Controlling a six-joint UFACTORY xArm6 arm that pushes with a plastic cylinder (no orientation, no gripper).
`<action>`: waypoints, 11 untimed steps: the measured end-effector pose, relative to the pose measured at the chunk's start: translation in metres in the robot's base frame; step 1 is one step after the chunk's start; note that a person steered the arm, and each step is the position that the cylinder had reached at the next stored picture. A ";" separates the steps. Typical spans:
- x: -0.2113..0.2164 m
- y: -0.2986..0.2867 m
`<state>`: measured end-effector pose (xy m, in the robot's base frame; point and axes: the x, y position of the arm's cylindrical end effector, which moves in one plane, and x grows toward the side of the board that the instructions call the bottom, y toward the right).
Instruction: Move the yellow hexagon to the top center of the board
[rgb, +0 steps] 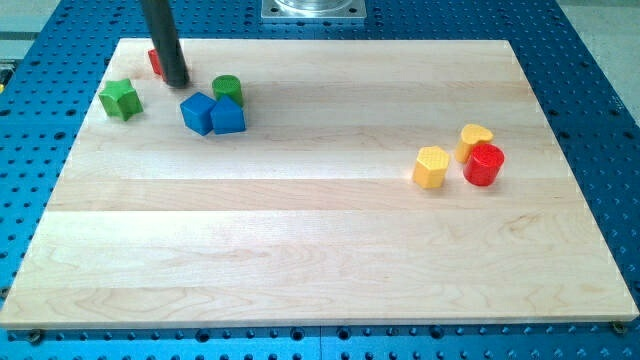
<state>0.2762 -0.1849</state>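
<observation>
Item one, your task piece: the yellow hexagon block lies on the pale wooden board toward the view's right, about mid-height. It sits well apart from my tip, which stands near the view's top-left corner of the board. You will find about half the width of the board between them.

Item two, the tool: the straight dark rod comes down from the view's top edge, leaning slightly, and its lower end meets the board. It has nothing to open or close and holds nothing. It stands against a small red block, mostly hidden behind it, shape not readable.

Item three, your count.
- Yellow: two, the hexagon and a yellow heart-shaped block just above-right of it.
- Red: two, the hidden one and a red cylinder, close beside the heart.
- Green: two, a green star-like block and a green cylinder.
- Blue: two, a blue cube and a blue triangular block, touching each other.
</observation>
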 end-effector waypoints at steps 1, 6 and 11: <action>-0.005 -0.020; 0.081 0.471; 0.174 0.288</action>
<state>0.4501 0.1028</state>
